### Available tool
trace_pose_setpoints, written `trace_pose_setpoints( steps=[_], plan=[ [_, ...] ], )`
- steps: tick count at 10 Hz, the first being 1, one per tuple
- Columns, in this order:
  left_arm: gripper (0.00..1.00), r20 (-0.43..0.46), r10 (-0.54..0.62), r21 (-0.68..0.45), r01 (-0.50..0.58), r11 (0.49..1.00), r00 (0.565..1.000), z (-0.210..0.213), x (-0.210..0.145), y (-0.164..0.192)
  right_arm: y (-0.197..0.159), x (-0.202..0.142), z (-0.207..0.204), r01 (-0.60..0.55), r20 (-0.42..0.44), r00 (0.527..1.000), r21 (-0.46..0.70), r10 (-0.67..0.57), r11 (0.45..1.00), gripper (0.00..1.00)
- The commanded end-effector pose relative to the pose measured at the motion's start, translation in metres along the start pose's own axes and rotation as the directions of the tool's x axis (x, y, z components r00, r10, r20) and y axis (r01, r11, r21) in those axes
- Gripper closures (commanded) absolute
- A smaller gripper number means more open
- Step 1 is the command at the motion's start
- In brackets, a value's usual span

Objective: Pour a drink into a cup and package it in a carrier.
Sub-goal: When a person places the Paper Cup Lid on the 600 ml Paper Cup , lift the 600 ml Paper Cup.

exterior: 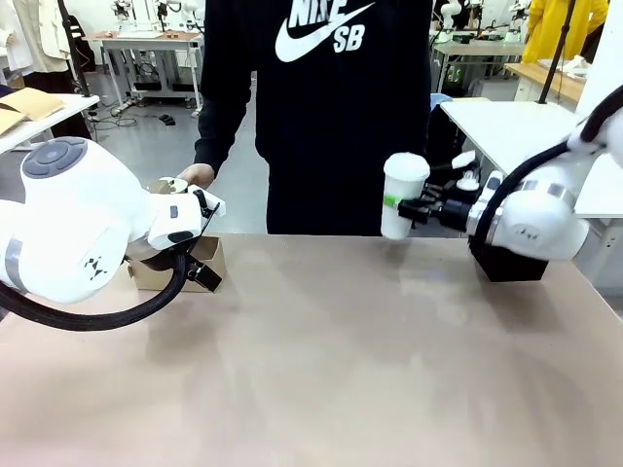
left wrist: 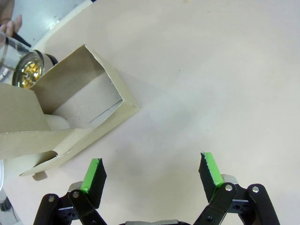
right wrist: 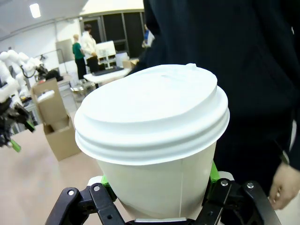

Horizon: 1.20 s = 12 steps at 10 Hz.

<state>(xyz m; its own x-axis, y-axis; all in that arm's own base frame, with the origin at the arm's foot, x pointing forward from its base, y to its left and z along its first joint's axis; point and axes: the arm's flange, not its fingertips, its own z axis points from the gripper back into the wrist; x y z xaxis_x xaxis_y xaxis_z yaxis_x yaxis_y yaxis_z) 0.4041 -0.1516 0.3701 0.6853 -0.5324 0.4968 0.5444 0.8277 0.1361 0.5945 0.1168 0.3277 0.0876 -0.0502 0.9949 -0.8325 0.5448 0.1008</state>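
At the right centre of the front view, the robot's right arm reaches in level from the right edge. Its right hand (exterior: 403, 206) is clamped on the lidded white cup (exterior: 405, 173), held upright at the far edge of the tabletop (exterior: 341, 360). At the left, the left arm bends downward. The left hand (left wrist: 152, 171) hangs with its fingers apart over bare tabletop, just beside the cardboard carrier (left wrist: 89, 105).

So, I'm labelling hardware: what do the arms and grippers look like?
The left arm and right arm are glossy white with rounded joints, each with a thick black cable. The left gripper and right gripper are black, with linked two-finger jaws and bright green pads.
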Motion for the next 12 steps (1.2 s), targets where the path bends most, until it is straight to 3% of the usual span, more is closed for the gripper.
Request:
trace_pose_setpoints(
  steps=[1,4,6,9,10,11,12],
  plan=[
    [0.00,0.001,-0.001,-0.001,0.001,1.000,1.000,0.000,0.000,0.000,0.023,0.079,0.023,0.006,-0.022,1.000,0.035,-0.005,0.999,0.19],
    [0.00,0.001,-0.001,-0.001,0.001,1.000,1.000,0.000,0.000,0.000,0.070,0.170,0.082,-0.012,-0.019,1.000,0.063,0.013,0.998,0.19],
    [0.00,0.001,-0.001,-0.001,0.001,1.000,1.000,0.000,0.000,0.000,0.094,0.209,0.098,0.014,-0.034,0.999,0.127,-0.010,0.992,0.19],
    [0.00,0.001,-0.001,-0.001,0.001,1.000,1.000,0.000,0.000,0.000,0.098,0.220,0.099,-0.009,-0.030,0.999,0.081,0.012,0.997,0.19],
    [0.00,0.001,-0.001,-0.001,0.001,1.000,1.000,0.000,0.000,0.000,0.095,0.218,0.094,0.049,-0.043,0.998,0.133,-0.044,0.990,0.19],
    [0.00,0.001,-0.001,-0.001,0.001,1.000,1.000,0.000,0.000,0.000,0.104,0.222,0.099,-0.028,-0.025,0.999,0.095,0.031,0.995,0.19],
    [0.00,0.001,-0.001,-0.001,0.001,1.000,1.000,0.000,0.000,0.000,0.104,0.222,0.099,-0.028,-0.025,0.999,0.095,0.031,0.995,0.19]
  ],
)
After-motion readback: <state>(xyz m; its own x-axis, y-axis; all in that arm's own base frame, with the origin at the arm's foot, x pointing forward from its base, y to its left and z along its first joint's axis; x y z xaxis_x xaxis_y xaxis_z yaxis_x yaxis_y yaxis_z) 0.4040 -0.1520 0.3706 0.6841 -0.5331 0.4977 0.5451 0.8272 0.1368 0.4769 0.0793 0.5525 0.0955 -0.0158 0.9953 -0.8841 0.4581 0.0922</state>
